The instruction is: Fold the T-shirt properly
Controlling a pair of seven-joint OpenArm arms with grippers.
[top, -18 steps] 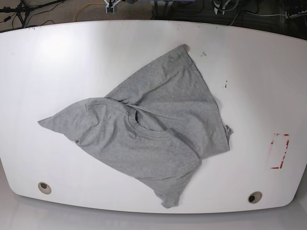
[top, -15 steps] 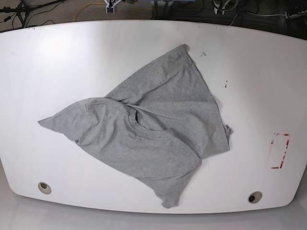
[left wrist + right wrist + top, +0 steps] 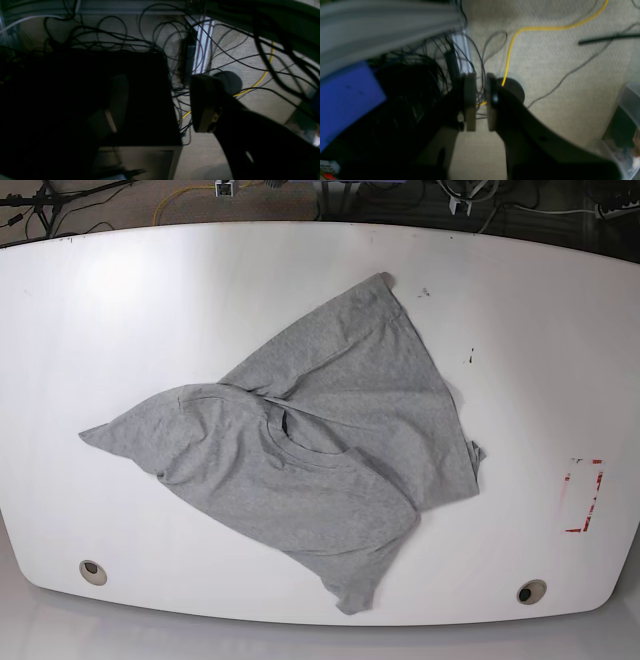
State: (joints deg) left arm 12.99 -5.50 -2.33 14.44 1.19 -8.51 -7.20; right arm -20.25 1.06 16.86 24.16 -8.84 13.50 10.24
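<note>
The heather-grey T-shirt [image 3: 330,395] lies crumpled and skewed in the middle of the white table [image 3: 120,310]. Its round neck [image 3: 290,430] is near the centre and one corner points to the far edge. No lettering shows. Only the tips of my grippers show at the top edge of the base view. In the left wrist view my left gripper [image 3: 160,107] is open and empty, over a floor with cables. In the right wrist view my right gripper [image 3: 480,102] has its pads nearly together with a thin gap, holds nothing, and is over carpet and a yellow cable [image 3: 510,50].
A red-marked rectangle [image 3: 583,495] is on the table at the right. Two round holes [image 3: 92,571] [image 3: 530,591] sit near the front edge. A dark box [image 3: 140,100] and tangled cables lie below the left gripper. A blue box [image 3: 345,100] is beside the right gripper.
The T-shirt lies as before. Small bright parts beyond the table's far edge have slipped a little further out of the base view.
</note>
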